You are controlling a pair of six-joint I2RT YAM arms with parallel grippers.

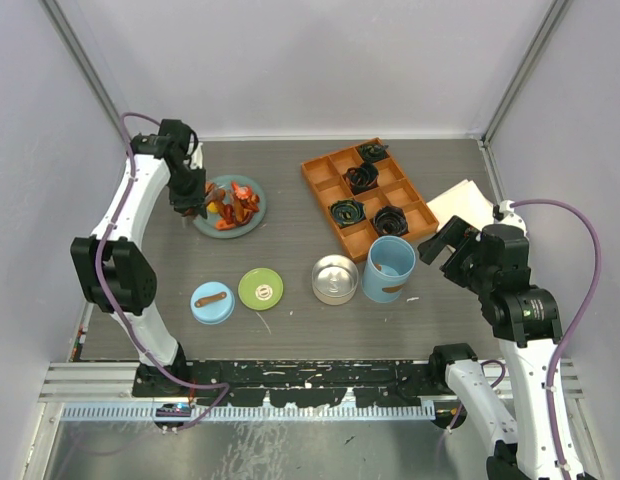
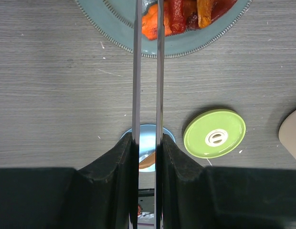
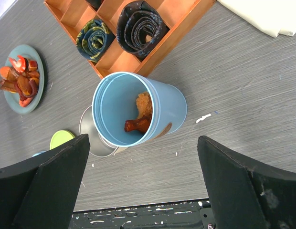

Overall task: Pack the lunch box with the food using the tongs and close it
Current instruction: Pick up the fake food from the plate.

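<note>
Left pincer (image 2: 148, 145)'s pinching the tongs (image 2: 137, 71), tips at the food (image 2: 176, 14) on the plate (image 2: 119, 29); my right pincer (image 3: 143, 140)'s spread wide.

The left arm (image 1: 125, 215) reaches forward with its wrist tipped down. The left pincer (image 1: 190, 200) hangs at the left rim of the teal plate (image 1: 240, 232), and its fingers (image 2: 114, 167) are clamped on the tongs (image 2: 137, 71). The right arm (image 1: 525, 330) is folded well to the plate's right, nearer the bases. The right pincer (image 1: 442, 245) is spread wide and empty.
</note>
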